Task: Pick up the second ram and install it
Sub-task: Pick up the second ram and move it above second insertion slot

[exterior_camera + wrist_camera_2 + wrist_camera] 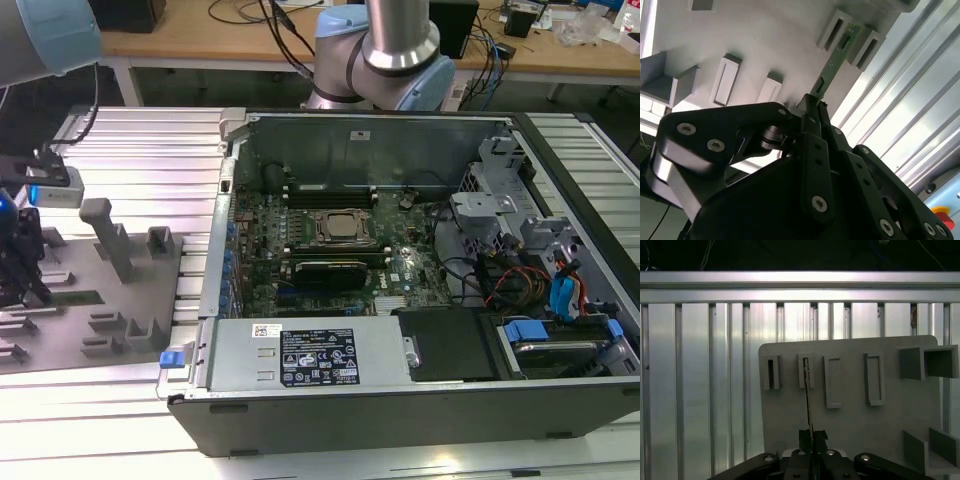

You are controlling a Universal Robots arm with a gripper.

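Note:
The second ram (832,62) is a thin green stick held on its edge above the grey fixture plate (125,300). Its far end shows between two raised slot blocks (856,40). In the first wrist view the ram (807,400) appears edge-on, running from over a slot down to my gripper (813,437). My gripper (812,106) is shut on the stick's near end, one black finger on each side. In the exterior view my gripper (22,272) hangs low over the plate at the far left. The open computer case (400,140) lies to the exterior view's right, with the processor socket (340,228) between long black slots.
Grey blocks and a tall post (108,235) stand up from the fixture plate. Ribbed aluminium table (150,150) surrounds the plate and case. The case's power supply (310,360) and drive bay with cables (560,290) fill its near and right side. The arm's base (385,60) stands behind the case.

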